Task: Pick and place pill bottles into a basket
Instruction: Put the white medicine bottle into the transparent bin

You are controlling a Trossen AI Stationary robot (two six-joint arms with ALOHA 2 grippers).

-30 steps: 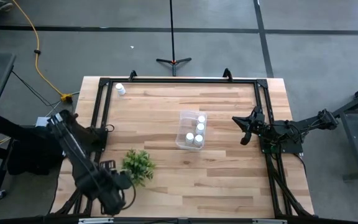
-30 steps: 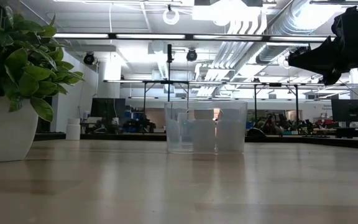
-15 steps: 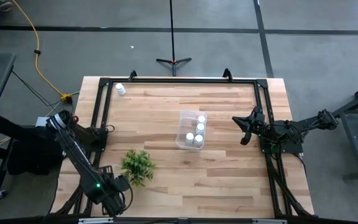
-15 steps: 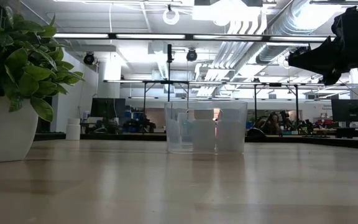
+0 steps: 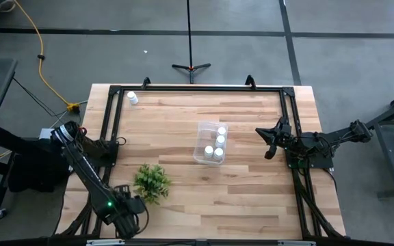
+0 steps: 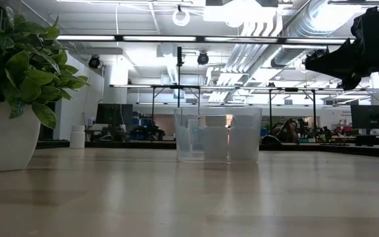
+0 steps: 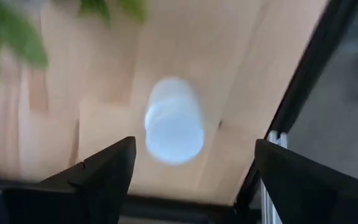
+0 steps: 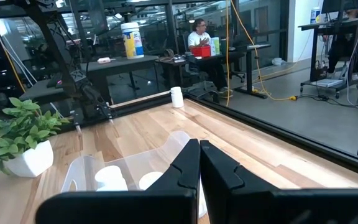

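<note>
The small green leafy plant in a white pot (image 5: 153, 182) stood on the wooden table. Not far from it sat the clear plastic bin (image 5: 211, 143), holding white bottles. Near the plant, the left gripper (image 7: 191, 180) hung wide open over one little white capped bottle (image 7: 174, 121). Beyond the bin, the right gripper (image 8: 199, 163) was shut, holding nothing.

My right gripper (image 6: 321, 62) hangs high, fingers pinched together, tips pointing toward the clear bin (image 6: 218, 135), which sits well below and off to the side of them. White bottles (image 6: 206, 143) show blurry inside the bin. A potted plant (image 6: 15, 85) sits farther from my fingers on the wooden table (image 6: 189, 194).
</note>
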